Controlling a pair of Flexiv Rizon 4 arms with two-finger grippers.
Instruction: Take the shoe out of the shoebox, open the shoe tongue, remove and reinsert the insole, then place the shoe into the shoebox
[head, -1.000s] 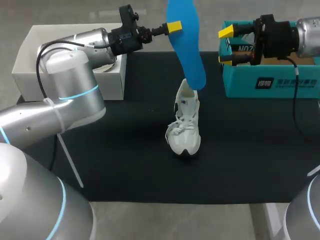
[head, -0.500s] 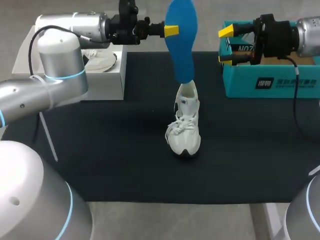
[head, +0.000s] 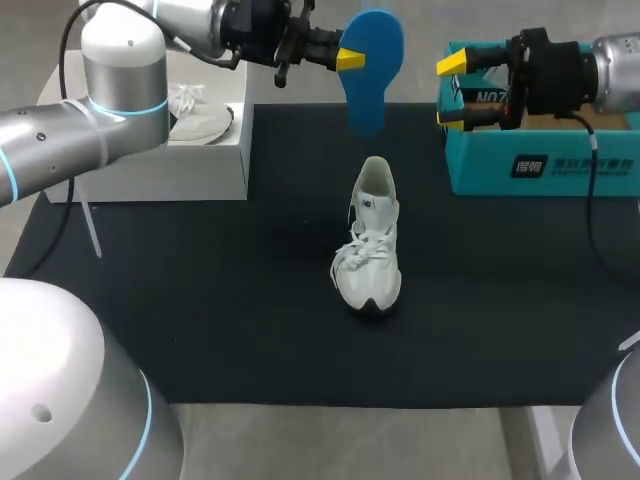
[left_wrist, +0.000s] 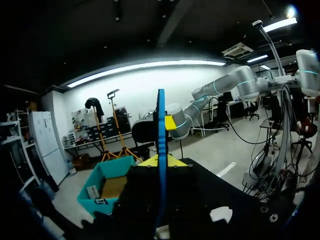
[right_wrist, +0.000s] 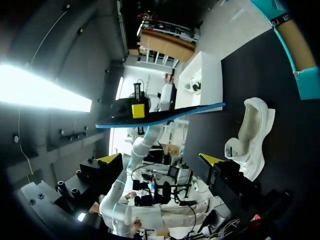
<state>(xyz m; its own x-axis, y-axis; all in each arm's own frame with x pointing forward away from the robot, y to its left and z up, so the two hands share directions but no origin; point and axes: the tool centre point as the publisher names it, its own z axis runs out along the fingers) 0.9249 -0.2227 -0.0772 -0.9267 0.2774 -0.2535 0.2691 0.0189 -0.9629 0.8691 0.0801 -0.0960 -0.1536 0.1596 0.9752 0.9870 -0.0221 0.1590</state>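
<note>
You have soft, even light from above across the table (head: 230, 330) in the head view. Its dark top shows no glare. The white shoe (head: 370, 240) reads bright but keeps its laces and seams, and it casts hardly any shadow. Left of the shoe, the silver left arm (head: 60, 150) carries small pale highlights. In the left wrist view your left claw (left_wrist: 161, 161) is almost black against a bright background. In the right wrist view the right claw (right_wrist: 161, 159), near the shoe, is dim too. One patch well away from the shoe burns out white, and straight lines bow toward the rim.
</note>
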